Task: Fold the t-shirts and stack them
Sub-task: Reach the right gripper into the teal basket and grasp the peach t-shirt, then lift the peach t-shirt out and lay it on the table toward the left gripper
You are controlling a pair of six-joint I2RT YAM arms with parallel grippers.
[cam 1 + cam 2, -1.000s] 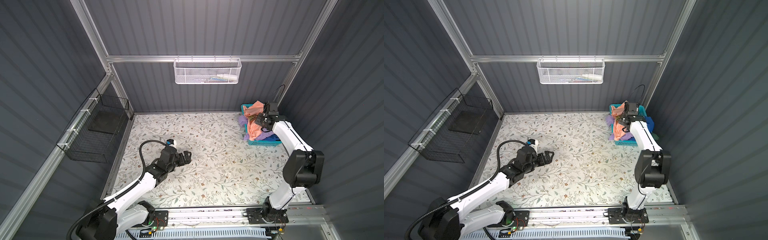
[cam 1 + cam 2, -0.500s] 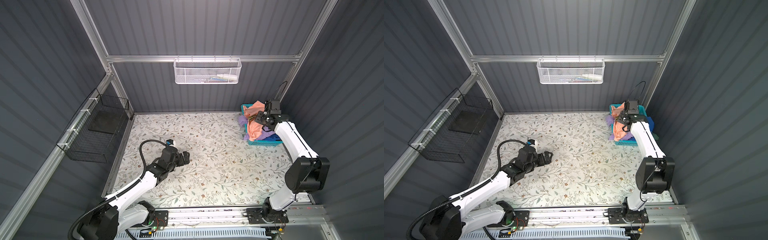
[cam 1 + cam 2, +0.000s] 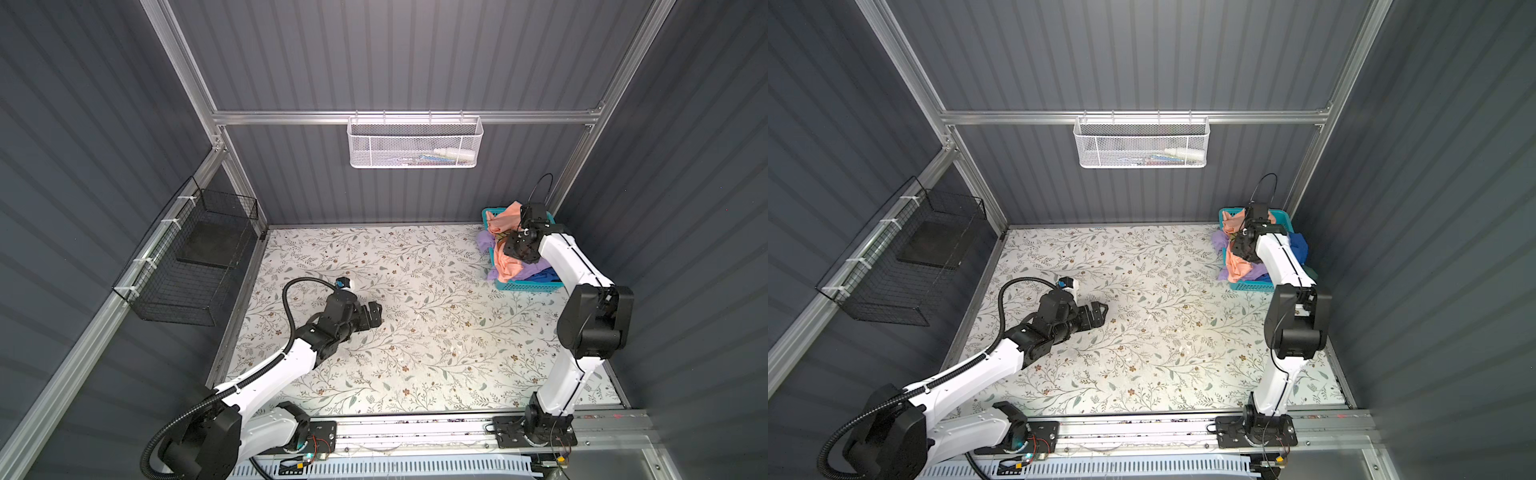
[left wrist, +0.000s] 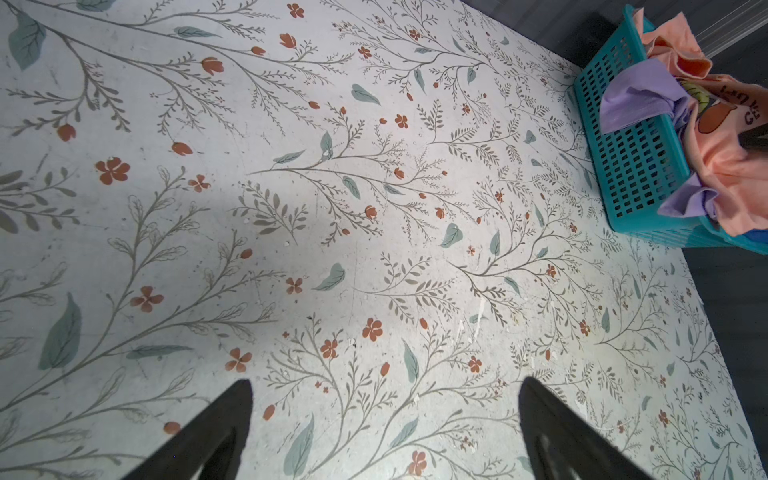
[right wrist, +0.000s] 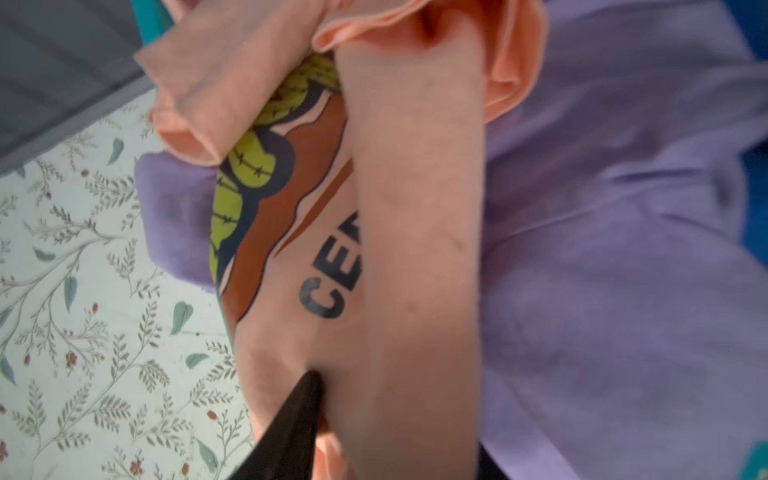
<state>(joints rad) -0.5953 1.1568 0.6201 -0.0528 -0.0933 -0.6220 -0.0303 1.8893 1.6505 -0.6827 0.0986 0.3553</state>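
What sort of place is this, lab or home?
Probably a lab robot cell: grey panel walls on an aluminium frame, a mounting rail along the front of the floral table.

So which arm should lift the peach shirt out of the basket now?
Right: the right gripper is in the teal basket, fingers pinching a fold of the peach shirt. The left gripper hangs open over the table, well away.

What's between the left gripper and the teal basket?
Only bare floral tabletop, from left gripper to teal basket; shows in both top views.
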